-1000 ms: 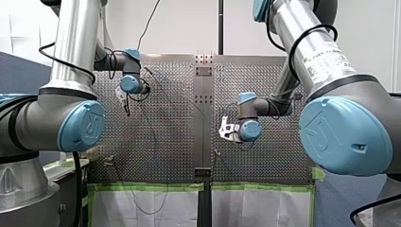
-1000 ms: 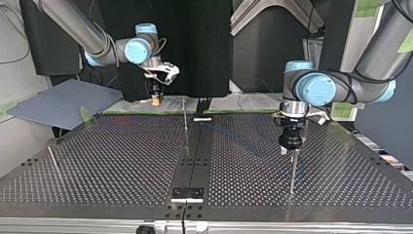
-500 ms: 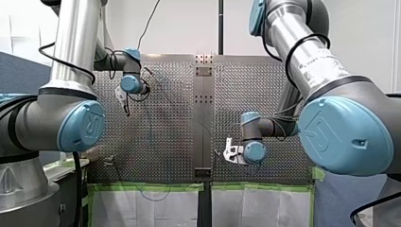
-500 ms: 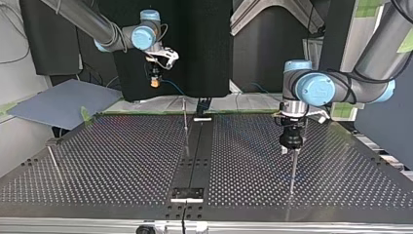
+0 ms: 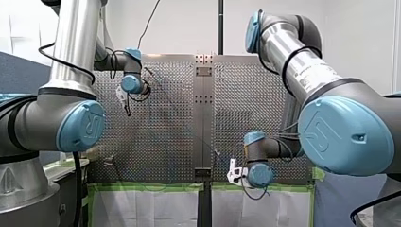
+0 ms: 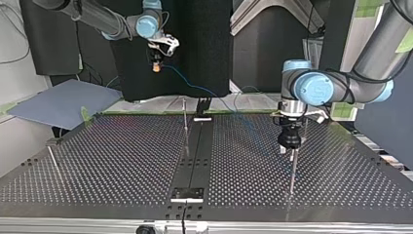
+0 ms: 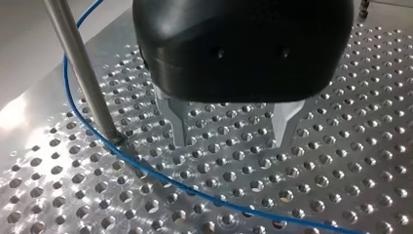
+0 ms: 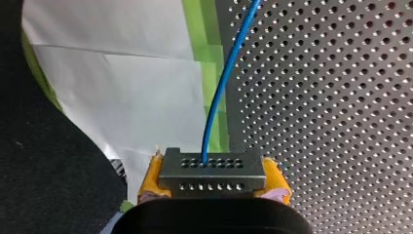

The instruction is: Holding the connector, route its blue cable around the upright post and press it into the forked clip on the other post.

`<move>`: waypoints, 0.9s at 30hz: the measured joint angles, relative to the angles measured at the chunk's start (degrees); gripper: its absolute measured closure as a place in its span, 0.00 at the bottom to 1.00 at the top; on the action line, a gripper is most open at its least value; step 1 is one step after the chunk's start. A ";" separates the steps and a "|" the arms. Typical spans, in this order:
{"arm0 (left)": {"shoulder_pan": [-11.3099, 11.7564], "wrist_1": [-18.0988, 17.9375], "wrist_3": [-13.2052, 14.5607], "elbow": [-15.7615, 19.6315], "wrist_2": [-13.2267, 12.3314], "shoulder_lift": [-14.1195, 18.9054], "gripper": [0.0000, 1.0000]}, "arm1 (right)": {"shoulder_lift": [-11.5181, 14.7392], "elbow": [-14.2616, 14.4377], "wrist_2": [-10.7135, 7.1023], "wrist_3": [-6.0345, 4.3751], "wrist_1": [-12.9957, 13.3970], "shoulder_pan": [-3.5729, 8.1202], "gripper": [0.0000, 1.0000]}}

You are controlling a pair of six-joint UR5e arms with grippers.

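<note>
My right gripper (image 8: pixel 213 187) is shut on a grey connector (image 8: pixel 212 169) that sits between its yellow pads (image 8: pixel 148 178). The blue cable (image 8: pixel 223 85) leaves the connector and runs ahead over the perforated table. In the top view this gripper (image 6: pixel 156 66) hangs high over the table's far edge, and the cable (image 6: pixel 192 87) sags toward my left gripper (image 6: pixel 290 145). My left gripper (image 7: pixel 233 136) stands open just above the plate, with nothing between its metal fingers (image 7: pixel 176 122). Beside it an upright post (image 7: pixel 83 73) rises, and the cable (image 7: pixel 146 170) curves around its base.
A thin post (image 6: pixel 185 126) stands by the dark centre strip (image 6: pixel 195 156), and another post (image 6: pixel 52 160) near the top view's left edge. Green tape and white sheets (image 5: pixel 151 203) border the table's near edge in the front view, where my right gripper (image 5: pixel 235 172) hovers.
My right gripper has carried the connector up and back past the table's edge, drawing the blue cable after it. My left arm has stayed still.
</note>
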State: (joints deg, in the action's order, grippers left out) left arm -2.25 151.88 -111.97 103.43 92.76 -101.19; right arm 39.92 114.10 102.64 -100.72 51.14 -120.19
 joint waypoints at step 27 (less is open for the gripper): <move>-0.59 0.18 0.00 0.00 0.10 -0.01 0.14 | -14.24 -4.65 -0.74 -1.68 14.23 -0.44 1.00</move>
State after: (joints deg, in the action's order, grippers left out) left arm -2.83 152.06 -111.97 103.43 92.86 -101.20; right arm 25.67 109.46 101.89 -102.40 65.37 -120.63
